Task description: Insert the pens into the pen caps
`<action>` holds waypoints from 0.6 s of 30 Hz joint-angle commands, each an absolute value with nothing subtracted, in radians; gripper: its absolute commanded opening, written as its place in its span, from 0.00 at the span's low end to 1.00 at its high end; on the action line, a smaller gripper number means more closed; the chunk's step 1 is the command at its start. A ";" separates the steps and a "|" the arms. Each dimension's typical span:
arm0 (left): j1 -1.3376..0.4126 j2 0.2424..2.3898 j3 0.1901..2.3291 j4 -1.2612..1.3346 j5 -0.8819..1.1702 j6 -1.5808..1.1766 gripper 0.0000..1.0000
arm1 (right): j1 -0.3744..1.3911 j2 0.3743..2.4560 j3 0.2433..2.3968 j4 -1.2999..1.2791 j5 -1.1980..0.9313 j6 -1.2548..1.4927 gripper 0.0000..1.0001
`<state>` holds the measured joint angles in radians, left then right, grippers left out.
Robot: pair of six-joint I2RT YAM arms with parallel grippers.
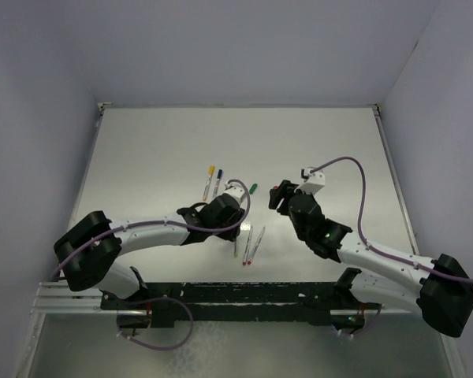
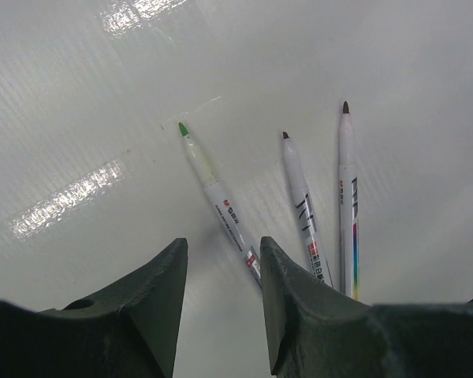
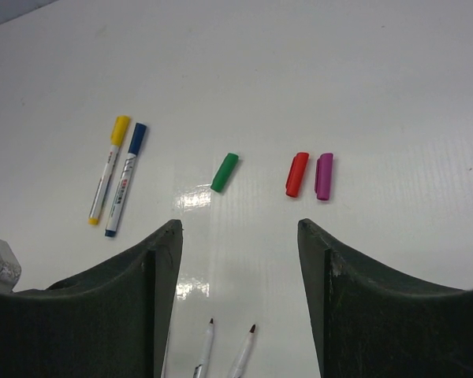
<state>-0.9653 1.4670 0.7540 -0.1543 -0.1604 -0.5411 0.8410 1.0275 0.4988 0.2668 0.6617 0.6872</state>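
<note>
Three uncapped pens lie fanned out on the white table: a green-tipped pen (image 2: 213, 189), a dark-tipped pen (image 2: 299, 197) and another dark-tipped pen (image 2: 347, 189). My left gripper (image 2: 223, 253) hovers just short of them, open and empty, and the green-tipped pen's rear end runs behind its right fingertip (image 2: 280, 268). The green cap (image 3: 225, 172), red cap (image 3: 296, 174) and purple cap (image 3: 324, 176) lie loose ahead of my right gripper (image 3: 240, 230), which is open and empty above the table. A yellow-capped pen (image 3: 109, 165) and a blue-capped pen (image 3: 126, 177) lie side by side at the left.
From above, the uncapped pens (image 1: 248, 244) lie near the front between the two arms, and the green cap (image 1: 253, 188) sits between the left gripper (image 1: 233, 220) and right gripper (image 1: 280, 195). Walls enclose the table (image 1: 158, 150) on three sides.
</note>
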 commanded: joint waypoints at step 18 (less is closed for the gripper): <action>-1.015 1.602 0.847 -0.229 -0.244 -0.593 0.40 | 0.837 1.022 0.491 0.304 0.652 0.709 0.60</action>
<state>-1.0035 1.5814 0.7940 -0.1661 -0.1844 -0.5655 0.8410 1.0275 0.4931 0.2691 0.6575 0.6903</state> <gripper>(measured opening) 0.427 0.608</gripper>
